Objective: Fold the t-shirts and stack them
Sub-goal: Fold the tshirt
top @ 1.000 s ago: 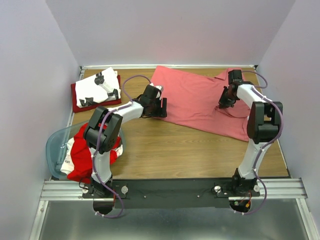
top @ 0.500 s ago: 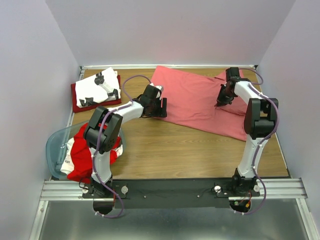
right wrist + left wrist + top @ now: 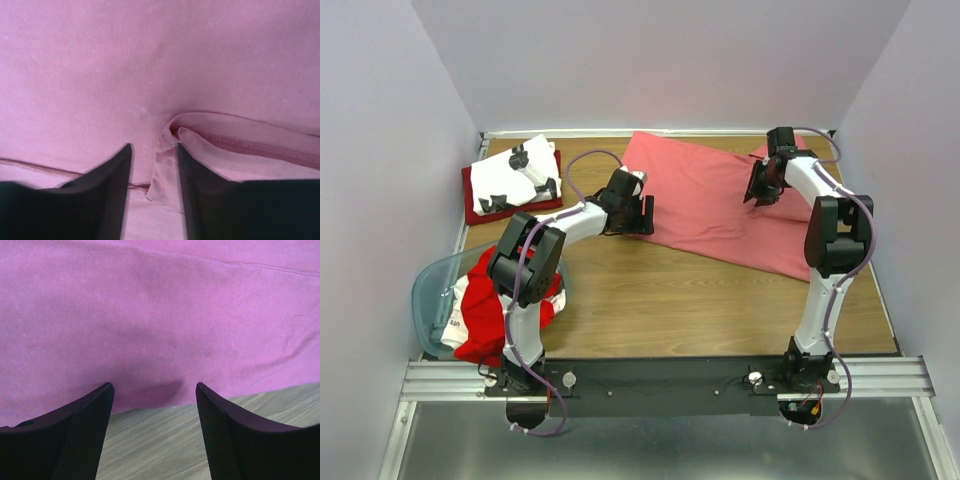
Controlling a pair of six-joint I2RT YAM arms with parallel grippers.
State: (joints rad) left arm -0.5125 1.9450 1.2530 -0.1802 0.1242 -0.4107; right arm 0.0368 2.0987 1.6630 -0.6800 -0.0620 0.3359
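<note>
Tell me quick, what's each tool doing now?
Left tool: open, empty, at the edge of the pink t-shirt.
Right tool: open, a fold of that shirt lying between the jaws.

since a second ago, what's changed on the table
The right gripper moved toward the far wall and slightly left over the salmon-pink shirt, and its jaws parted, loosening the fold of cloth between them. The left gripper, open at the shirt's near hem, the folded stack and the tub stayed put.
</note>
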